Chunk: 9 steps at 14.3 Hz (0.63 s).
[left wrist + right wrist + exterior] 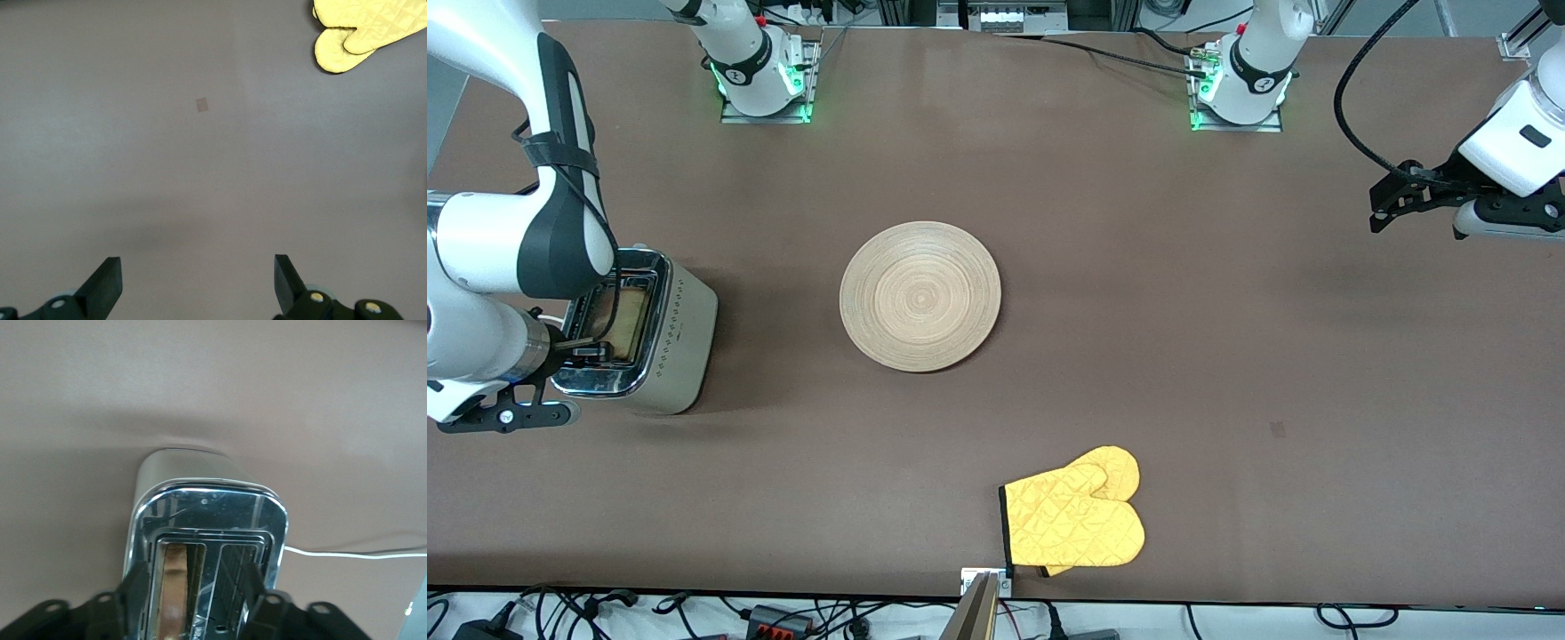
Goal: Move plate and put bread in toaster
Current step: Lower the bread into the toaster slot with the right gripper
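Both steps look done: the bread [176,587] sits in the toaster [660,338] at the right arm's end, right pincer [193,587] released above it; plate [920,296] bare mid-counter (left pincer [197,283] open, waiting).

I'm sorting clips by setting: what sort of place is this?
Probably a robotics lab staged as a kitchen: two arms bolted to a brown table, cables along its edges, with a toaster, plate and oven mitt as props.
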Each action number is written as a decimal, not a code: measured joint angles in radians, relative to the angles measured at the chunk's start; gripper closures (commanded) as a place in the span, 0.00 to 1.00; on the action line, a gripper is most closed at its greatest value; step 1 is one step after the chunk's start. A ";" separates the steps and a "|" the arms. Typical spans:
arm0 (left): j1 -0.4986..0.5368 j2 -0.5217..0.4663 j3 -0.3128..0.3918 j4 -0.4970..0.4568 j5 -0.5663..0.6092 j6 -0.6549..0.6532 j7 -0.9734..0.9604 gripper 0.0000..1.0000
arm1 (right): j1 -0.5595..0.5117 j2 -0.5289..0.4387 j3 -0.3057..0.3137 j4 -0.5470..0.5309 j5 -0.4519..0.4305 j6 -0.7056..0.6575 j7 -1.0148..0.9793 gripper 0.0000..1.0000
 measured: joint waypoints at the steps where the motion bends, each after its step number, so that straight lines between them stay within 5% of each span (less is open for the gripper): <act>1: 0.000 0.000 0.000 0.000 0.000 0.000 0.000 0.00 | 0.000 -0.001 0.000 0.003 0.009 -0.002 0.000 0.00; 9: 0.000 0.000 -0.001 0.001 0.000 -0.001 0.000 0.00 | 0.000 -0.110 -0.003 0.067 0.208 -0.117 0.003 0.00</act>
